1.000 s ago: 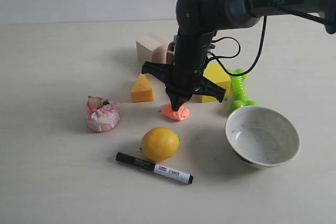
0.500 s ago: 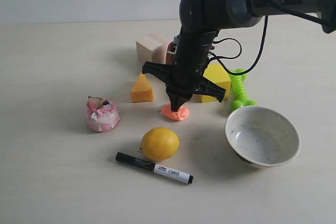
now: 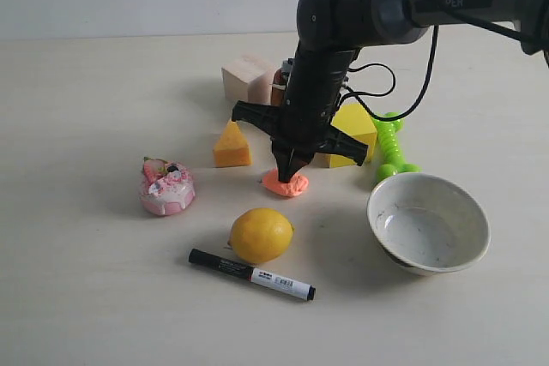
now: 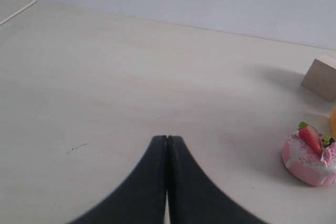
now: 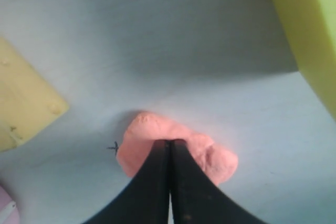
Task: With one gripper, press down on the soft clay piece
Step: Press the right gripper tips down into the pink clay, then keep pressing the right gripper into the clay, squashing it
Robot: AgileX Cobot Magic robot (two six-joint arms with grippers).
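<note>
The soft clay piece (image 3: 285,183) (image 5: 142,135) is a small salmon-orange lump on the table between the cheese wedge and the yellow block. My right gripper (image 3: 288,173) (image 5: 169,142) points straight down with its fingers shut together, and the tips rest on top of the clay. Part of the lump is hidden under the fingers. My left gripper (image 4: 167,139) is shut with nothing in it, above bare table left of the pink cake toy (image 4: 310,153); it does not show in the exterior view.
Around the clay: an orange-yellow cheese wedge (image 3: 231,145), a yellow block (image 3: 350,133), a beige block (image 3: 248,78), a green dumbbell toy (image 3: 392,147), a pink cake toy (image 3: 166,186), a lemon (image 3: 262,235), a black marker (image 3: 251,274) and a white bowl (image 3: 428,222).
The right gripper stays on the clay; its arm has shifted very slightly, and the lump looks a little flatter. Nothing else moved.
</note>
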